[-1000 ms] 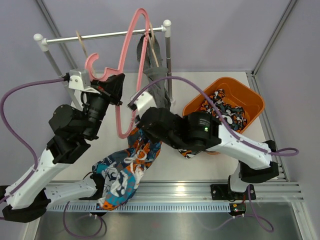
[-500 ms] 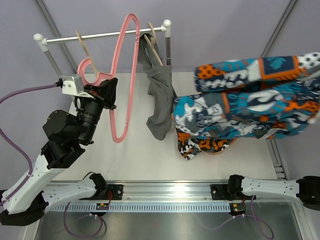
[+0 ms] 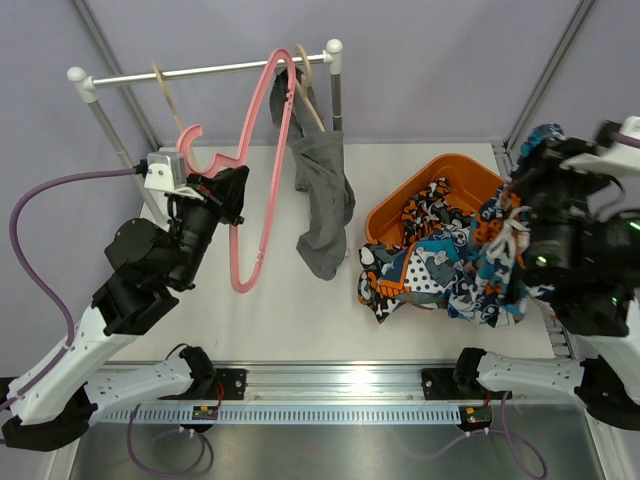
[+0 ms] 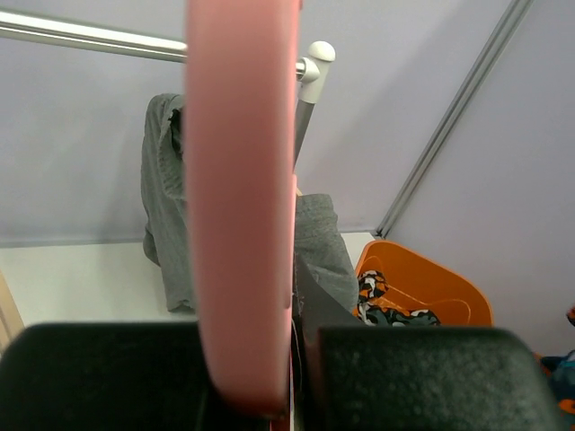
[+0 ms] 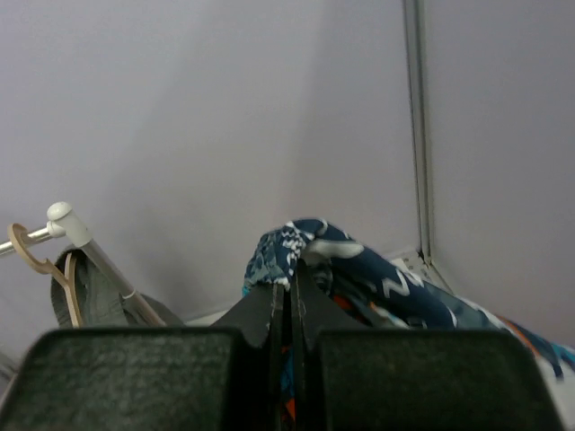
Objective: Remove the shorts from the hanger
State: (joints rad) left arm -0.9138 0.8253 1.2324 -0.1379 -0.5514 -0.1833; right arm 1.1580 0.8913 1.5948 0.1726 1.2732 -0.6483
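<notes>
My left gripper (image 3: 235,190) is shut on the pink hanger (image 3: 262,170), which is bare and leans up to the rail (image 3: 210,70); it fills the left wrist view (image 4: 241,197). My right gripper (image 3: 535,150) is shut on the blue-orange-white patterned shorts (image 3: 480,270), held high at the right with the cloth trailing down over the orange bin (image 3: 395,205); the cloth bunches above my jaws in the right wrist view (image 5: 314,251). The camouflage shorts (image 3: 440,215) lie in the bin. The plain dark grey shorts (image 3: 322,200) hang from a wooden hanger (image 3: 310,95) on the rail.
The rack's right post (image 3: 337,110) stands beside the grey shorts. A second wooden hanger (image 3: 165,90) hangs at the rail's left. Grey enclosure walls surround the white table (image 3: 300,320). A metal rail (image 3: 330,385) runs along the near edge.
My right arm has swung the patterned shorts from under the pink hanger to the right, above the bin. The pink hanger in my left gripper is now bare and has tilted slightly.
</notes>
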